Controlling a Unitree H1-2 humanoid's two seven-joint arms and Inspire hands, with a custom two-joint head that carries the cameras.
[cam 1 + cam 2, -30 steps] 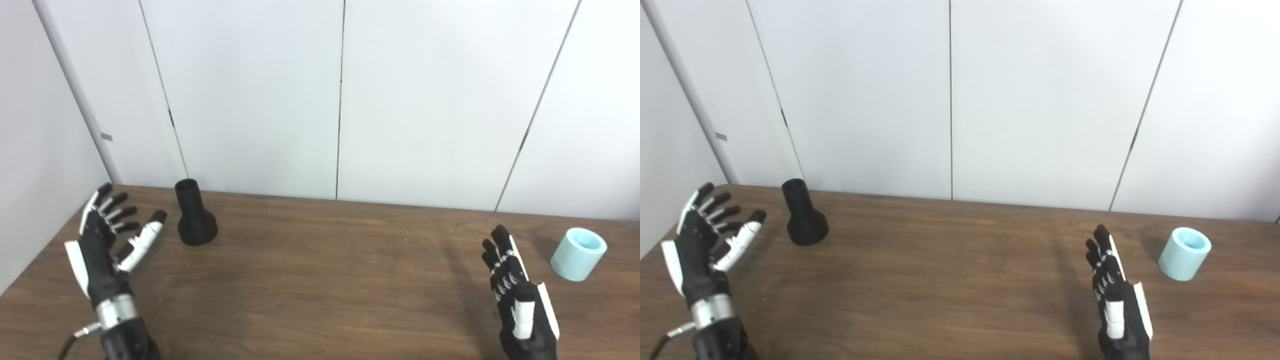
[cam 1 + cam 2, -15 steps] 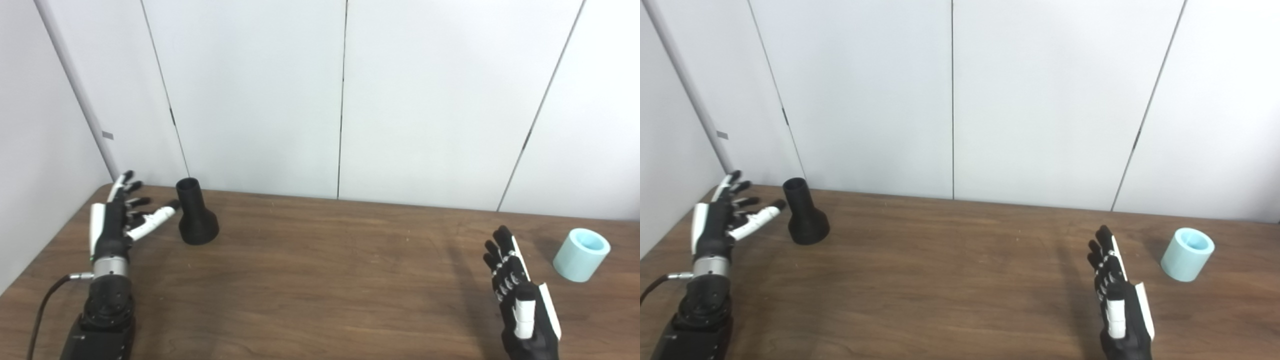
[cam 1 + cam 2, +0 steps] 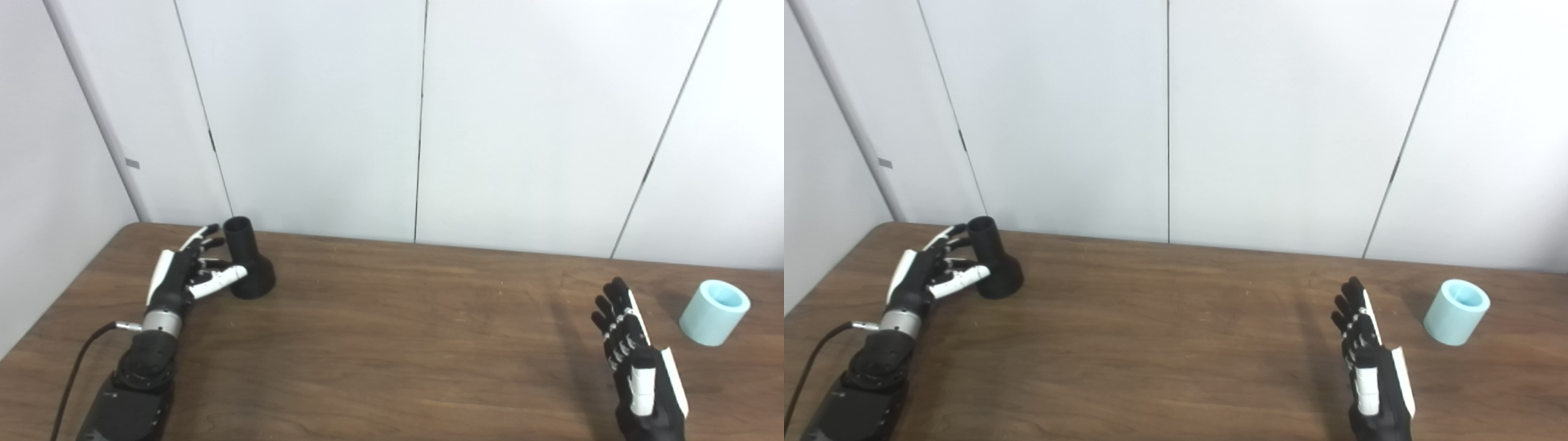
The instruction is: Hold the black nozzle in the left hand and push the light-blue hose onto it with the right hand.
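The black nozzle [image 3: 248, 260] stands upright on its flared base at the far left of the wooden table [image 3: 398, 343]. My left hand [image 3: 190, 275] is open right beside it on its left, fingers spread around the neck and thumb in front of the base; I cannot tell if it touches. The light-blue hose [image 3: 714, 312], a short cylinder, stands upright at the far right. My right hand [image 3: 634, 361] is open and empty, fingers straight, to the left of the hose and nearer to me.
White wall panels [image 3: 422, 122] rise just behind the table's back edge. A black cable [image 3: 73, 373] trails from my left wrist over the table's left front part.
My left hand has reached forward and to the right, from well left of the nozzle to right against it. The nozzle has shifted slightly right. My right hand and the hose have not moved.
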